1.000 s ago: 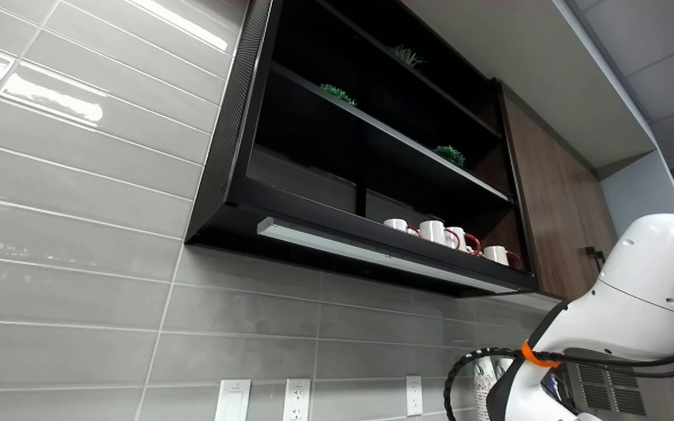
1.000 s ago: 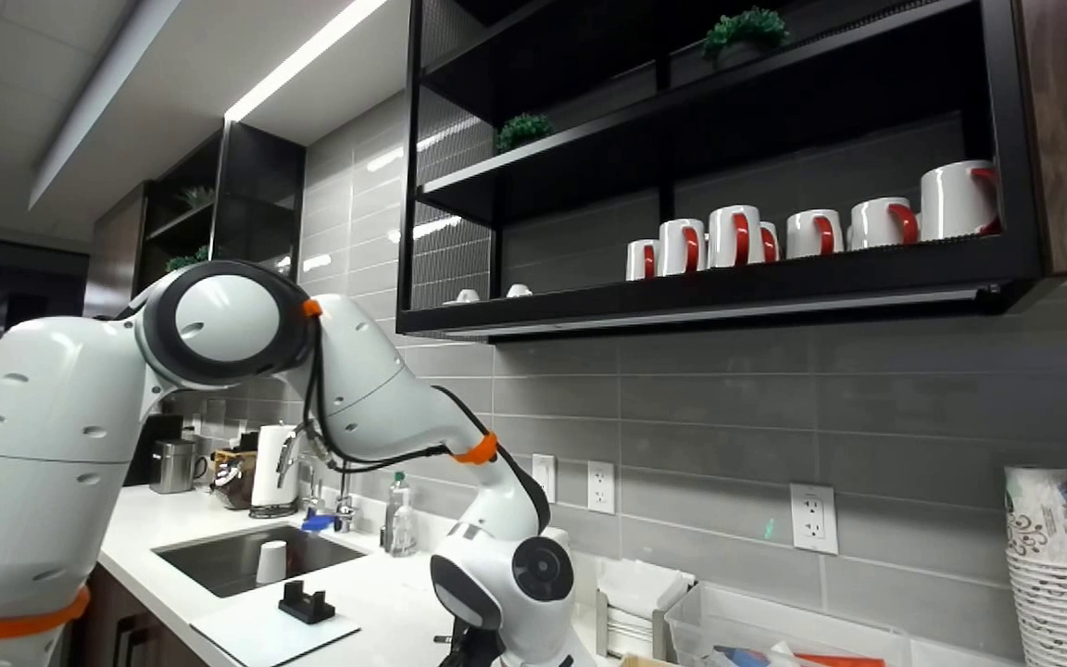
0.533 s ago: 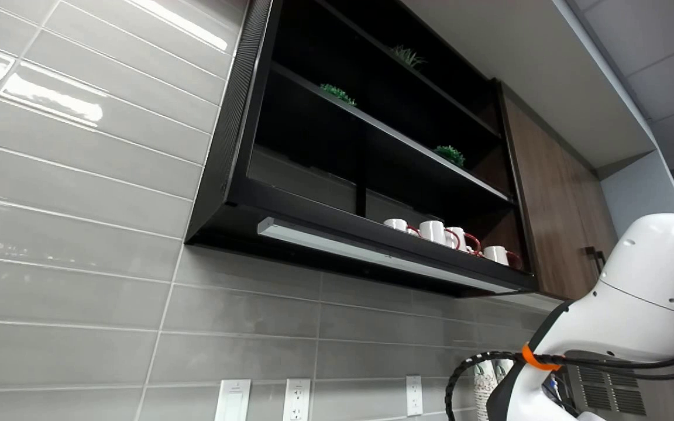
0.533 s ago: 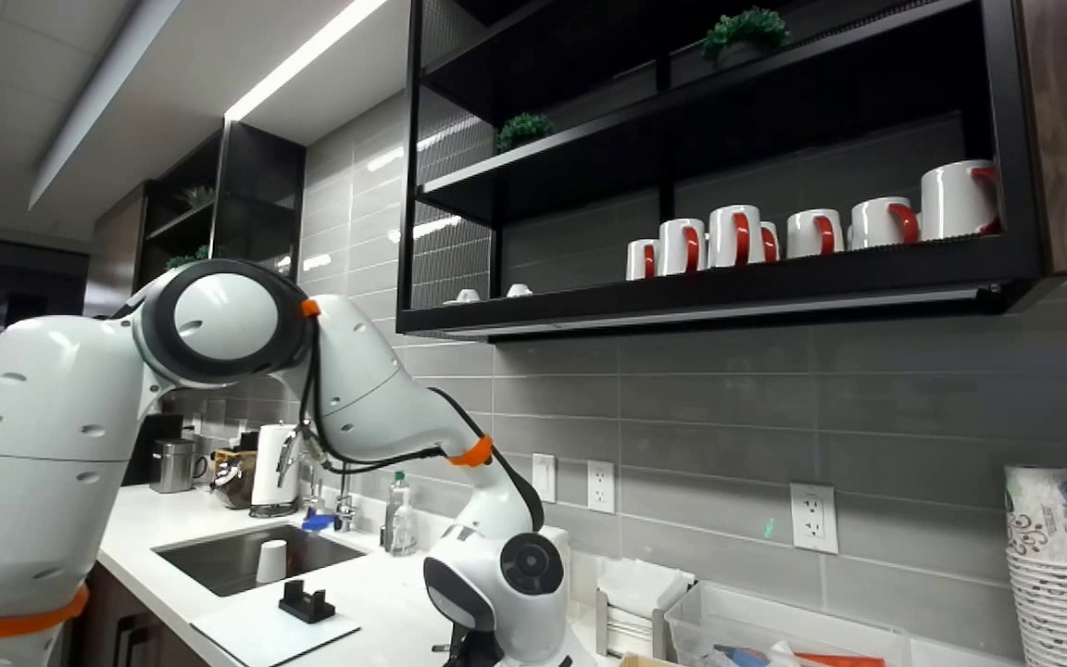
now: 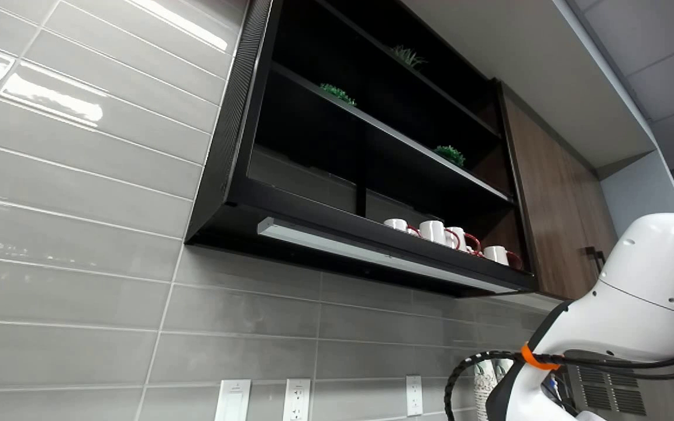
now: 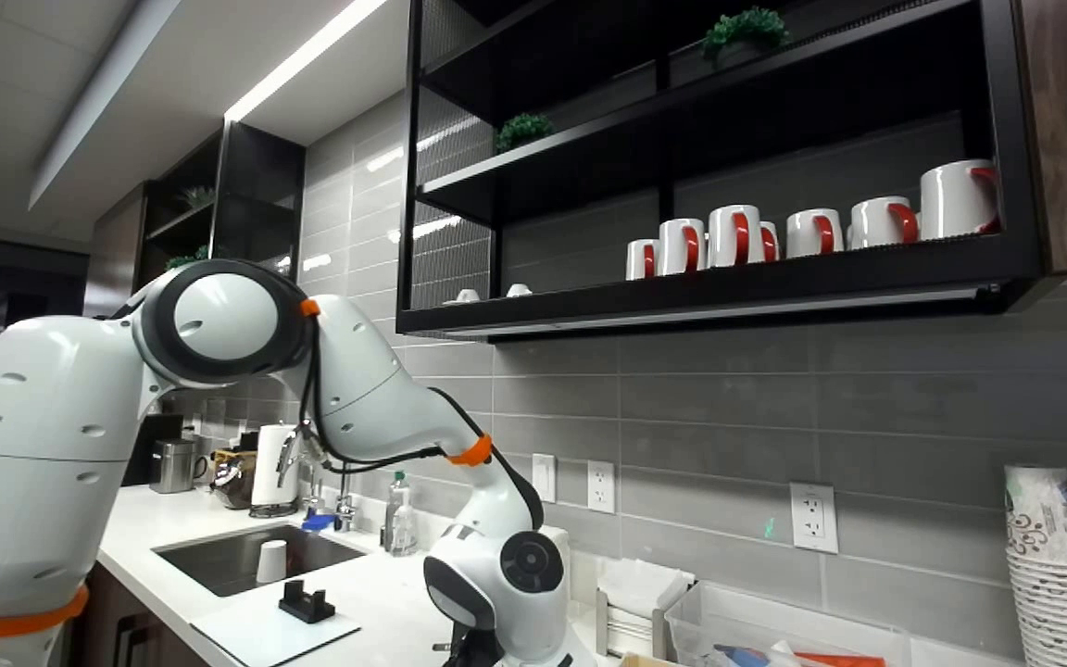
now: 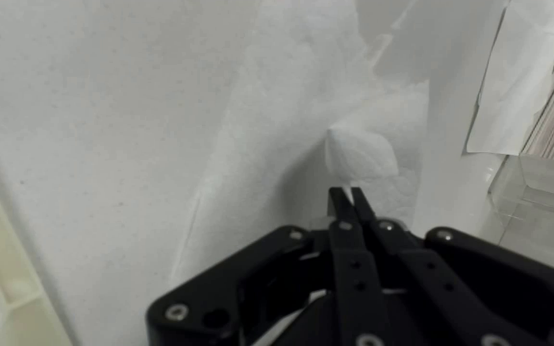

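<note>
In the wrist view, a thin white paper towel (image 7: pixel 277 110) lies spread on the pale counter (image 7: pixel 113 144). One fold of it is raised into a small peak. My gripper (image 7: pixel 347 191) has its black fingertips nearly together at the base of that fold, with a sliver of the white sheet pinched between them. The towel's lower part is hidden behind the gripper. In an exterior view the arm's wrist (image 6: pixel 501 593) hangs low over the counter, and the fingers fall below the picture's edge.
A napkin holder (image 6: pixel 631 616) and a clear bin (image 6: pixel 774 625) of items stand by the wall. A cream tray edge (image 7: pixel 5 259) lies at left in the wrist view. Nearby are a black holder (image 6: pixel 307 602), the sink (image 6: pixel 219 565), stacked paper cups (image 6: pixel 1057 584) and shelved mugs (image 6: pixel 734 236).
In an exterior view the arm's wrist shifted slightly left and up in the first half second. Since then it has stayed almost still.
</note>
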